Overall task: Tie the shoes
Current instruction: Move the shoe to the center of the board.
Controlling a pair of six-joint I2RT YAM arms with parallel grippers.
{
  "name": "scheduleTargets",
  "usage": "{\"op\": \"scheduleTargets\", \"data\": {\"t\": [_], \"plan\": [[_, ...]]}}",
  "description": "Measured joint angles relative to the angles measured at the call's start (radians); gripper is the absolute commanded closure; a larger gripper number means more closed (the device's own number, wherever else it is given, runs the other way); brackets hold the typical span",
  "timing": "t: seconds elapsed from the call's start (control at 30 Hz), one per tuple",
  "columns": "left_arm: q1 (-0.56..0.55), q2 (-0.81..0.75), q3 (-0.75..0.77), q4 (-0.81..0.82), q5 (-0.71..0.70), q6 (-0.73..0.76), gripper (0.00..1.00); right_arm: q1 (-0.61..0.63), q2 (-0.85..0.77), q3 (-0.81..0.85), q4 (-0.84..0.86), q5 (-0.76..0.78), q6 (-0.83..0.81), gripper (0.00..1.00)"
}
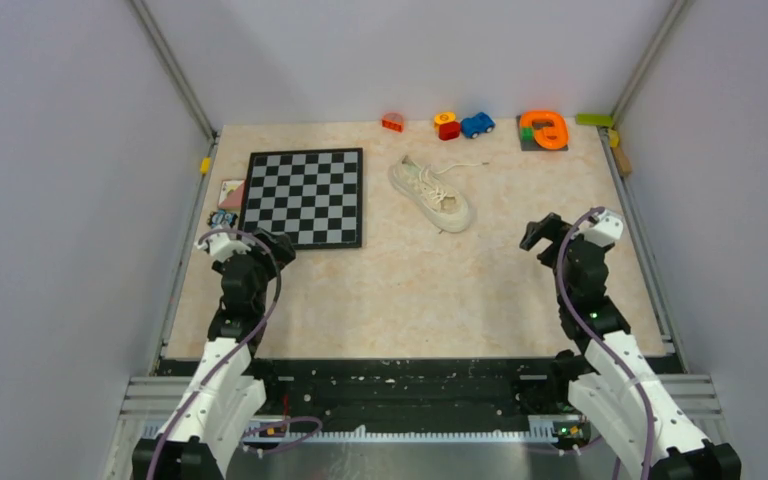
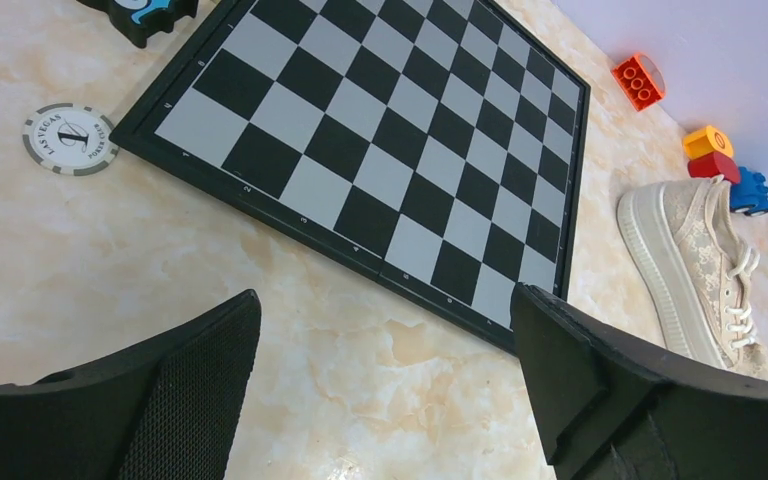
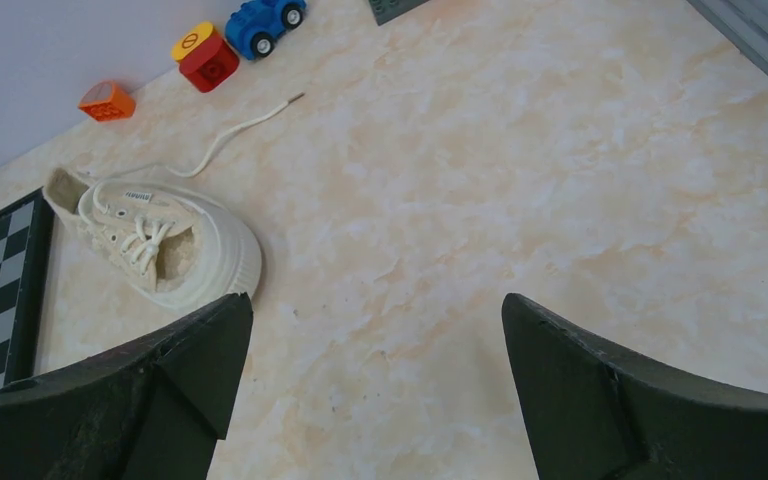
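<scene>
The shoe (image 1: 430, 195), a cream low-top sneaker, lies on the marble table right of the chessboard, toe toward the near right. Its white laces are loose, and one lace (image 1: 465, 166) trails to the right. In the left wrist view the shoe (image 2: 695, 270) shows at the right edge. In the right wrist view the shoe (image 3: 155, 245) lies at the left, with its lace (image 3: 245, 125) running away from it. My left gripper (image 1: 275, 243) (image 2: 385, 295) hovers open by the board's near-left corner, holding nothing. My right gripper (image 1: 543, 232) (image 3: 376, 298) stands open right of the shoe, also holding nothing.
The chessboard (image 1: 305, 196) lies at the left, with a poker chip (image 2: 69, 138) and cards (image 1: 230, 192) beside it. Along the back wall sit an orange brick (image 1: 392, 122), a yellow-red block (image 1: 446, 124), a blue car (image 1: 477, 124) and an orange ring on a grey plate (image 1: 543, 130).
</scene>
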Motion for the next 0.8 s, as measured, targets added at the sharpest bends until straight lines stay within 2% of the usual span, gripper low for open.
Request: {"op": "scheduleTargets", "data": {"t": [0.2, 0.37, 0.53, 0.73, 0.8], "plan": [[0.0, -0.003, -0.004, 0.01, 0.006, -0.006, 0.02, 0.0, 0.002, -0.006, 0.02, -0.005, 0.001, 0.01], [0.0, 0.003, -0.037, 0.087, 0.133, 0.015, 0.03, 0.0, 0.05, -0.026, 0.093, -0.121, -0.008, 0.01], [0.0, 0.075, -0.039, 0.154, 0.259, 0.025, 0.06, 0.0, 0.256, 0.065, 0.09, -0.259, -0.029, 0.01], [0.0, 0.153, -0.031, 0.179, 0.4, 0.031, 0.07, 0.012, 0.552, 0.311, 0.098, -0.393, -0.025, 0.01], [0.0, 0.175, -0.03, 0.199, 0.447, 0.03, 0.08, 0.035, 0.66, 0.422, 0.078, -0.39, -0.029, 0.05]]}}
